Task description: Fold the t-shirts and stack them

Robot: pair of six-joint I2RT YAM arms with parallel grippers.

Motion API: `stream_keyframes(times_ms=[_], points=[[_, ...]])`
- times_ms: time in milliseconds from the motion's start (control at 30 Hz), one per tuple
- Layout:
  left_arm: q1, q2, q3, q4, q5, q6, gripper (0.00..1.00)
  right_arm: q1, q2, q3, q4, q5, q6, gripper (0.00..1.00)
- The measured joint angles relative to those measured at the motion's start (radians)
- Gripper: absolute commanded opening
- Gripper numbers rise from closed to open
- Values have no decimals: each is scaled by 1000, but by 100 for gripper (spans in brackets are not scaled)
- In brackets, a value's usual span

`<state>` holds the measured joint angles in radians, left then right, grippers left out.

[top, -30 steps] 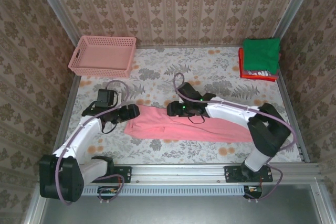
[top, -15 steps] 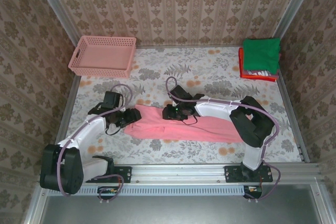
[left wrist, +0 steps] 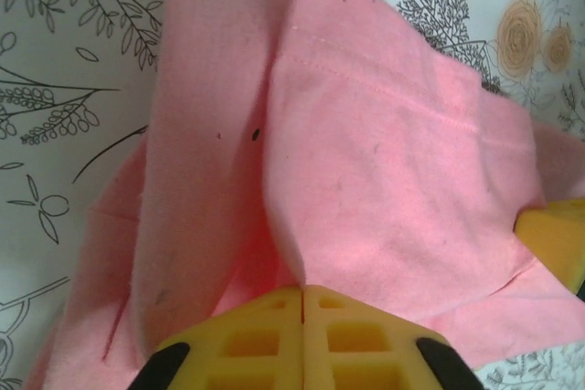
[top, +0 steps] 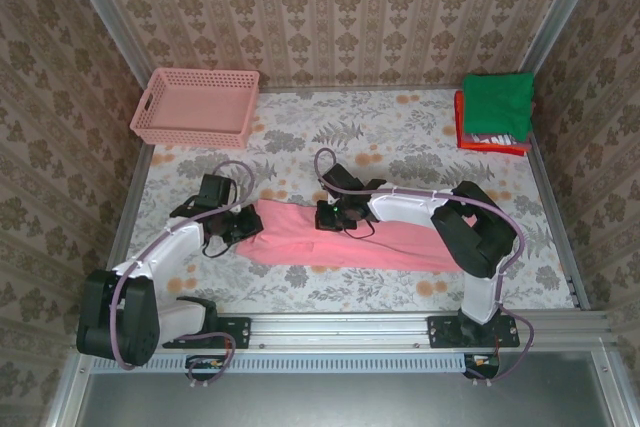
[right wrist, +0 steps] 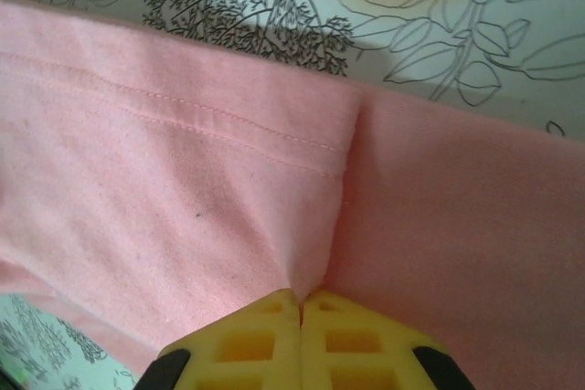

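Salmon-pink t-shirt (top: 380, 244) lies folded into a long, low band across the near-middle of the worktop (top: 400, 137), running from left of centre towards the right-hand side, with its left end a little bunched and raised. Its cloth is soft and matte, with a stitched hem line across it in both wrist views.

At the left end, the left tool (left wrist: 302, 291) is clenched on the salmon-pink t-shirt. Its two yellow pads (left wrist: 247, 340) are pressed together, and a pleat of the cloth runs straight down into the seam between them. Around that pinch the fabric stands up in two soft folds, with the printed leaves of the worktop showing beyond its edge.

Further along the far edge of the band, the right tool (right wrist: 300, 299) is likewise clenched on the same shirt. Its yellow pads meet with a crease of pink cloth caught between them, just below the hem stitching. From above, the right arm reaches leftwards over the shirt, so the two tools sit near each other, with a short stretch of cloth between them.

Well apart from all this, in the far right corner, sits a stack of folded shirts: a green shirt (top: 498, 102) on top, a white shirt (top: 497, 136) showing at the near edge beneath it, and a red shirt (top: 488, 146) at the bottom.

In the far left corner a pink lattice basket (top: 190, 133) stands against the wall.
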<state>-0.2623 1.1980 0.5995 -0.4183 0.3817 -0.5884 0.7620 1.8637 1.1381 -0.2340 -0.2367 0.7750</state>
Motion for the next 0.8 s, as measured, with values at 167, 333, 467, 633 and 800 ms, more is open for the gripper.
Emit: stream_keyframes(times_ms=[167, 333, 467, 633, 800], points=[[0, -5, 0, -6, 0, 6, 0, 4, -31, -9, 0, 0, 0, 0], [0, -44, 0, -39, -7, 14, 0, 21, -93, -48, 1, 0, 11, 0], [1, -69, 0, -74, -13, 20, 0, 37, -130, -100, 0, 4, 22, 0], [9, -108, -18, -103, -15, 20, 0, 48, -151, -151, 0, 8, 41, 0], [15, -105, -37, -122, -15, 21, 0, 48, -150, -154, 2, 19, 45, 0]])
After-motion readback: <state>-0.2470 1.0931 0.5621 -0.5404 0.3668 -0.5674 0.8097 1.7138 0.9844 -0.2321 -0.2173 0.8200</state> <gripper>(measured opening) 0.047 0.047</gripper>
